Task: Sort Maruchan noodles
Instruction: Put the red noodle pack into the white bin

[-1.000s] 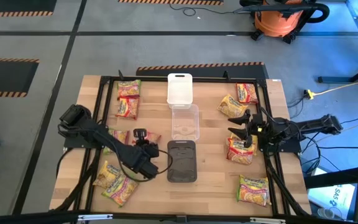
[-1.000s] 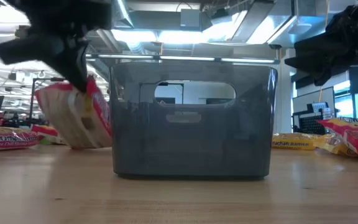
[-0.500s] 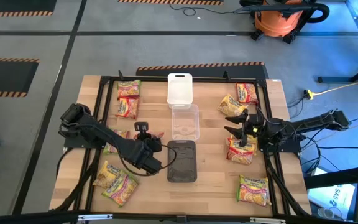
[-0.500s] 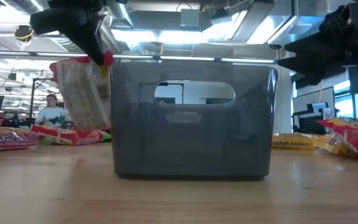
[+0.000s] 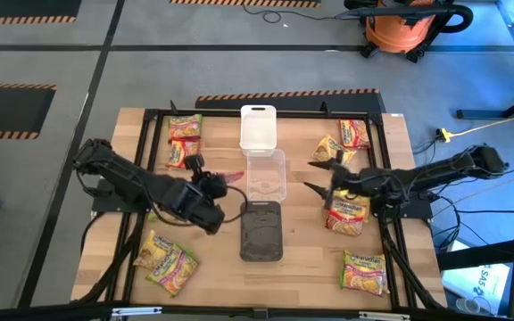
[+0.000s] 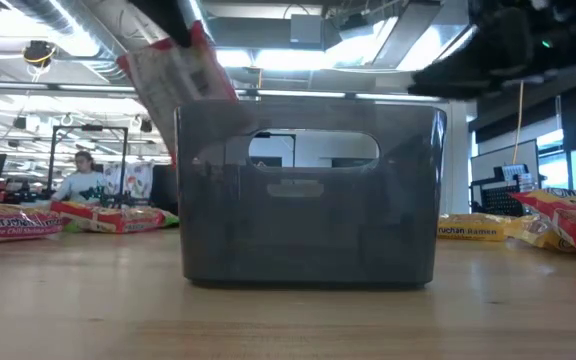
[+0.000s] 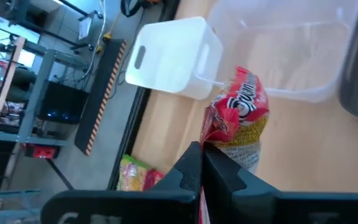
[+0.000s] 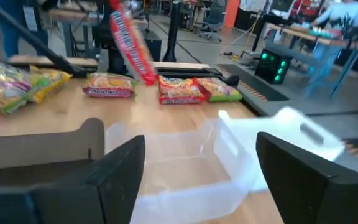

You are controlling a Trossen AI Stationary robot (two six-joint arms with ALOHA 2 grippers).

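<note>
left hand (image 5: 214, 184) clamped on red noodle pkt (image 5: 231, 176), pkt sticks out past fingertips, beside clear tray (image 5: 266, 176).

The left tool (image 6: 173, 15) is cut off by the low view's top edge. The dark bin (image 6: 308, 195) hides the worktop behind it.
</note>
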